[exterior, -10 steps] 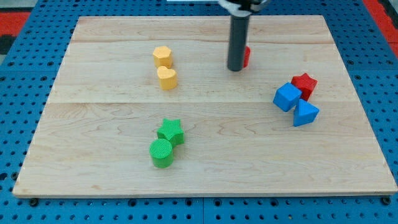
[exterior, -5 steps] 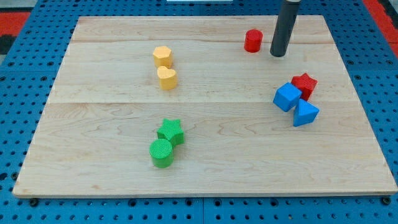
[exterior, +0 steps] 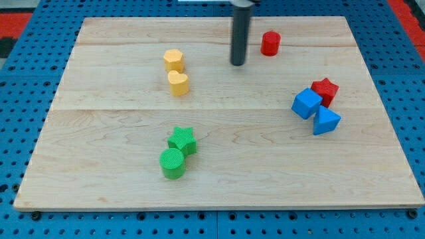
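My tip (exterior: 238,63) stands on the wooden board (exterior: 119,133) near the view's top, touching no block. Nearest is the red cylinder (exterior: 269,43), a short way to its upper right. Left of the tip sit a yellow hexagon block (exterior: 173,60) and, just below it, a yellow heart block (exterior: 178,83). At the view's right a red star block (exterior: 325,90), a blue cube (exterior: 306,103) and a blue triangular block (exterior: 325,121) huddle together. Lower down, a green star block (exterior: 182,140) touches a green cylinder (exterior: 172,163).
The board lies on a blue pegboard surface (exterior: 20,99). A red strip (exterior: 406,13) shows at the view's top right corner.
The rod swung from beside the red cylinder to the right of it, then back to its left. The red cylinder shifted slightly up and to the right.
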Controlling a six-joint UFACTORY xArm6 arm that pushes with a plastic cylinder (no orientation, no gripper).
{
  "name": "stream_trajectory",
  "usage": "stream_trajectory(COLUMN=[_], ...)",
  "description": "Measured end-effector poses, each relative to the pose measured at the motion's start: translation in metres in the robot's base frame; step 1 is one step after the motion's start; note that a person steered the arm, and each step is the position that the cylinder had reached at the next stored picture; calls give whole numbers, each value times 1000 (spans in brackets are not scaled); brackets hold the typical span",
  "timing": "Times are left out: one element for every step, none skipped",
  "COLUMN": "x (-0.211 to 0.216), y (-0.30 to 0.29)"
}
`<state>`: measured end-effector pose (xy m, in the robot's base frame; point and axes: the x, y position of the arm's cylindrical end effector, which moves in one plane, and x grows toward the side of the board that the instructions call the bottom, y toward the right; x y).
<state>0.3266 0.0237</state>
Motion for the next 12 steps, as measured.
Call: stream_trajectory(x=[0, 7, 9, 13, 49, 60, 60, 60, 60, 60, 60, 60], y=[0, 0, 0, -2, 18, 23, 23, 23, 17, 12, -3, -9])
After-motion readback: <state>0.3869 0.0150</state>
